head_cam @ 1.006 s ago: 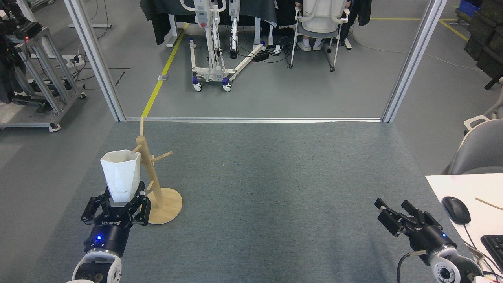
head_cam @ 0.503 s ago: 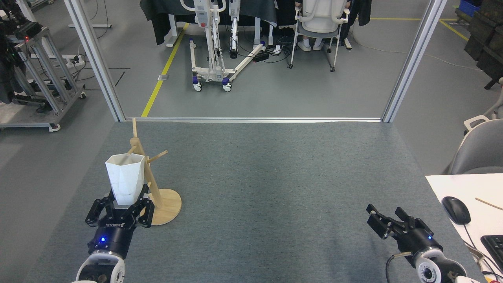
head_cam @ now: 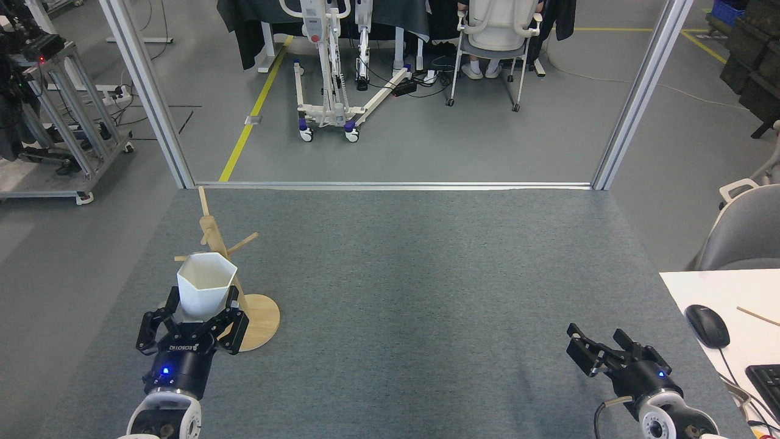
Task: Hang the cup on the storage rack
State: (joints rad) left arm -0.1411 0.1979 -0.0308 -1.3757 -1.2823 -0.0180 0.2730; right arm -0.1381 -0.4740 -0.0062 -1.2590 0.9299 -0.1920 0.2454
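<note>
Hiding rack (head_cam: 214, 235) pole, cup (head_cam: 206, 286) in left claw (head_cam: 194, 323), handle unseen

The rack (head_cam: 226, 268) leans left, its pegs crowding the cup (head_cam: 206, 290) held just in front by the left gripper (head_cam: 194, 322). Right of the rack, the grey mat (head_cam: 426, 274) lies open up to the right gripper (head_cam: 600, 360).

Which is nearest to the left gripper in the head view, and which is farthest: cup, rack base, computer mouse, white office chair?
From the left gripper:
1. Cup, held between its fingers.
2. Rack base, just to its right on the carpet.
3. Computer mouse, far right on the white desk.
4. White office chair, far back across the floor.
</note>
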